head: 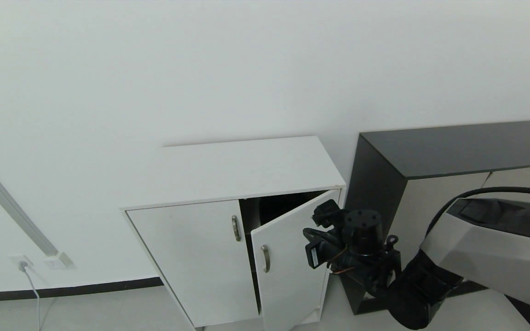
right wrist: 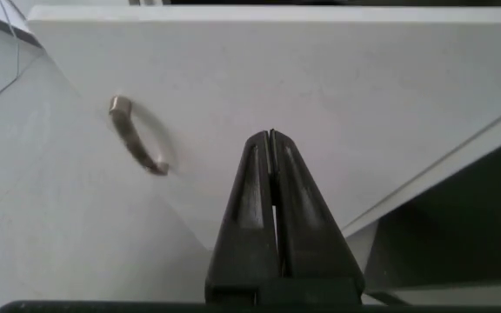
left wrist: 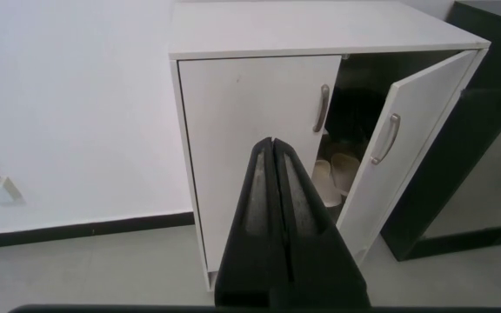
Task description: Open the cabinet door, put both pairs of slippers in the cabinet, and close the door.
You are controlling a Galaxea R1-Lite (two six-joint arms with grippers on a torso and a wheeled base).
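Note:
The white cabinet (head: 246, 170) stands against the wall with its left door (head: 196, 257) closed and its right door (head: 288, 266) swung partly open. In the left wrist view, pale slippers (left wrist: 337, 174) lie inside on the cabinet floor, behind the open door (left wrist: 416, 148). My right gripper (right wrist: 272, 139) is shut and empty, its tips close against the outer face of the right door (right wrist: 320, 78), to one side of the curved metal handle (right wrist: 137, 139). The right arm (head: 357, 248) is beside that door's hinge side. My left gripper (left wrist: 272, 148) is shut and empty, held back from the cabinet front.
A dark cabinet (head: 430, 156) stands close to the right of the white one. On the wall at the left are a cable duct (head: 7, 202) and a socket with a plugged cable (head: 23, 265). Bare floor lies in front of the cabinets.

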